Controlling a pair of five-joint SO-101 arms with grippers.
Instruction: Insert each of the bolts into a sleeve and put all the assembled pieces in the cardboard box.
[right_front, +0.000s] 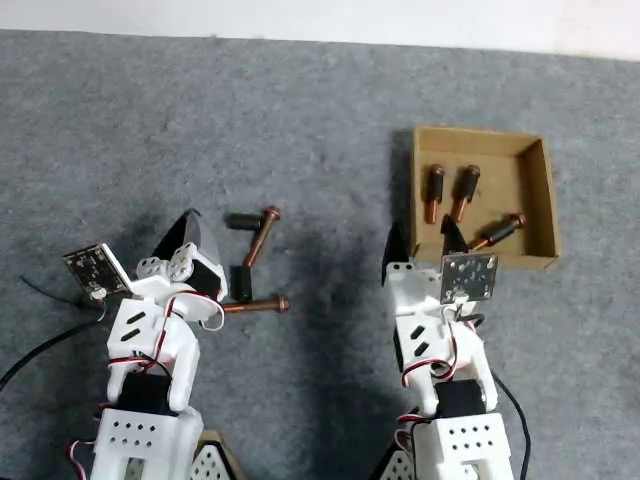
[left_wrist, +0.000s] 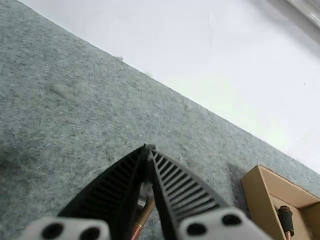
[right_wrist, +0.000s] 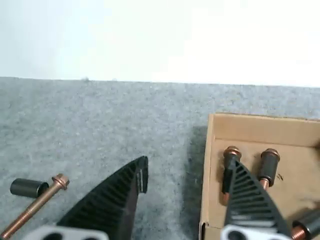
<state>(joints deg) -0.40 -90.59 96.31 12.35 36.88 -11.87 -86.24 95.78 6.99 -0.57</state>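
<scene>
Left of centre in the high view, on the grey felt table (right_front: 300, 120), the unfinished work is gathered. An upper black cylindrical sleeve (right_front: 241, 221) lies just beside the head end of a slanting copper bolt (right_front: 258, 238). A lower black sleeve (right_front: 241, 283) lies just above a level copper bolt (right_front: 258, 305).

The left arm's fingers (left_wrist: 172, 185) are closed tip to tip. A copper shank (left_wrist: 140, 222) is seen in the slit behind the tips, but whether it is clamped cannot be told. If it is not held, a sweep of those closed fingers would probably roll the nearby sleeve or bolt away, since both are round and loose. At insertion, a bolt tip offered off-axis is likely to catch a sleeve's rim and push the unheld sleeve along the felt.

The right arm's fingers (right_wrist: 115, 195) are spread wide and hold nothing. One is over the table, the other over the lower left corner of the shallow brown cardboard box (right_front: 416, 170) at the upper right. A descent from there could strike the wall and shove the box.

Counted:
- two arms
- one box
- three assembled pieces (right_front: 434, 190) inside it, two side by side toward its left and one slanted at its lower right
- two bare bolts and two empty sleeves on the table, so two assemblies are judged outstanding
</scene>
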